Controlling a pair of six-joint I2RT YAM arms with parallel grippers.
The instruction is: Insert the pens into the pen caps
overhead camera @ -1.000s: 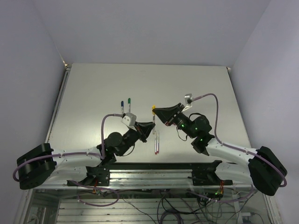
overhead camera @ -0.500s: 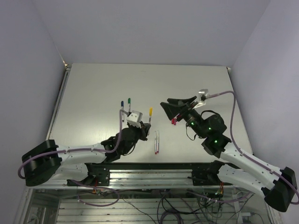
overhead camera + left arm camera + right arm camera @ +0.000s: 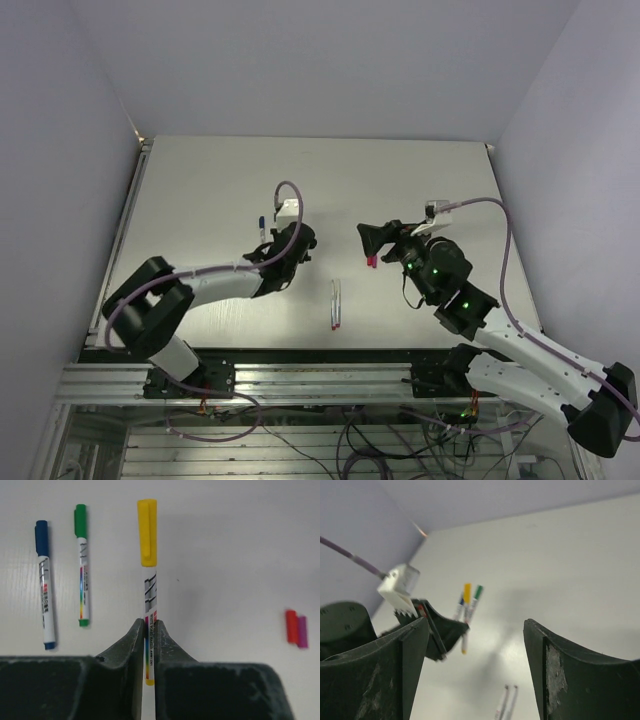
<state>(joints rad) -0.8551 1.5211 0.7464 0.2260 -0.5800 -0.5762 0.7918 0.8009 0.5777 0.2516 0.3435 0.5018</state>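
Observation:
My left gripper (image 3: 148, 630) is shut on the barrel of a pen with a yellow cap (image 3: 147, 532) pushed on. The pen points away from me, just above the table. Left of it lie a green-capped pen (image 3: 81, 565) and a blue-capped pen (image 3: 44, 585). In the top view the left gripper (image 3: 286, 240) hides all but the blue-capped pen (image 3: 261, 228). A red cap (image 3: 291, 626) and a magenta cap (image 3: 302, 631) lie side by side at the right. My right gripper (image 3: 476, 625) hangs open and empty above them (image 3: 371, 262). Two uncapped pens (image 3: 335, 305) lie near the front.
The white table (image 3: 200, 180) ends at a side wall on the left and a back wall behind. The left arm (image 3: 200, 282) stretches across the near left of the table. The right arm (image 3: 470, 310) stands over the near right.
The right gripper let go of the yellow cap, opened wide and drew back to the right. The left arm carried the capped yellow pen back and left, down beside the green and blue pens.

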